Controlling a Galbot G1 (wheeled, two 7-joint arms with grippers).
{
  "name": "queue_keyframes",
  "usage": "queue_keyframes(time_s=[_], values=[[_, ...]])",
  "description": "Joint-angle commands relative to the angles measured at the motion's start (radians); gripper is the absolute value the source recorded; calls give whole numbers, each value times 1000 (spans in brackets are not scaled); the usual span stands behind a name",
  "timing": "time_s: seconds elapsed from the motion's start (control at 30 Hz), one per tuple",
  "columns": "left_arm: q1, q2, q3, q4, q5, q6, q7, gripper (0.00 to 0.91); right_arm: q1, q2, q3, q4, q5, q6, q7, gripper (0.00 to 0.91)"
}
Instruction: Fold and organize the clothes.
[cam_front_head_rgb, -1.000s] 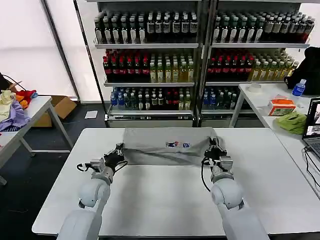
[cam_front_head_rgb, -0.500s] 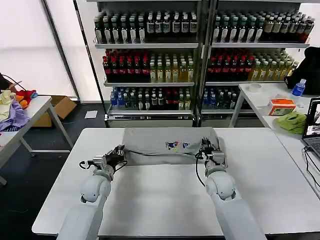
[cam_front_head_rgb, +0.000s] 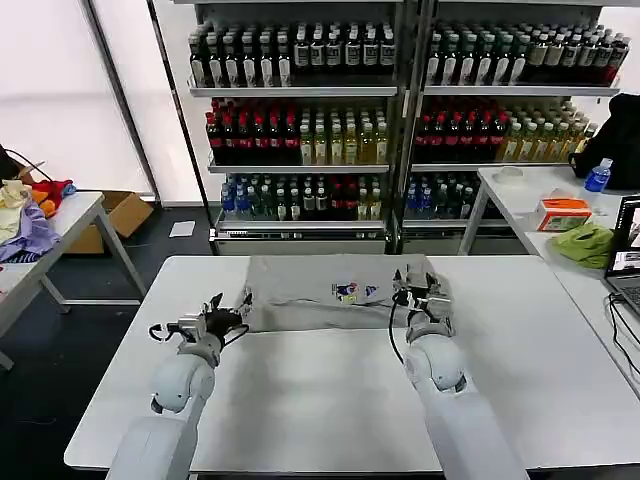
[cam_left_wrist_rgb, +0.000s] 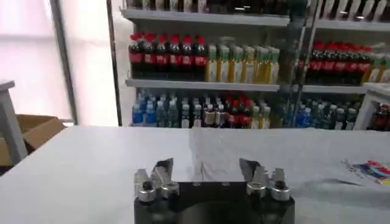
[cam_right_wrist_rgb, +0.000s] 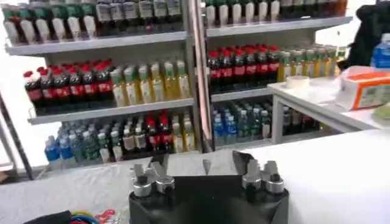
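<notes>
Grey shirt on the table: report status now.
Left gripper open, off the shirt's left edge. Right gripper open over its right edge. Grey shirt folded flat, print up. Nothing blocking.

light grey shirt (cam_front_head_rgb: 320, 291), multicoloured chest print (cam_front_head_rgb: 356, 292), white table (cam_front_head_rgb: 330, 390)

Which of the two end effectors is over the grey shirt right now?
The right end effector, open above the grey shirt beside its chest print. The left end effector, also open, sits just off the shirt's edge.

Head overview; wrists low, shelf-facing
</notes>
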Motion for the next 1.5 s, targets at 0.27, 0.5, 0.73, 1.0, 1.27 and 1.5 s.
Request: queue_keyframes(time_s=[0.27, 0.5, 0.73, 1.0, 1.27, 1.5], values=[[86, 5, 8, -52, 55, 28, -8, 907, -261, -93, 127, 154, 44, -69, 29, 907], [86, 1, 15, -44, 62, 33, -9, 907, -270, -111, 152, 139, 51, -74, 20, 907], [86, -2, 10, -20, 65, 35, -8, 907, -240, -101, 141, 82, 48, -70, 1, 907], [78, 0, 8, -5, 64, 40, -6, 907, -202, -91, 129, 29, 38, -68, -6, 897], [50, 3, 9, 34, 63, 39, -4, 907, -142, -74, 97, -18, 18, -68, -14, 846], [55, 5, 8, 40, 63, 39, -2, 423, -127, -58, 76, -44, 10, -60, -24, 0]])
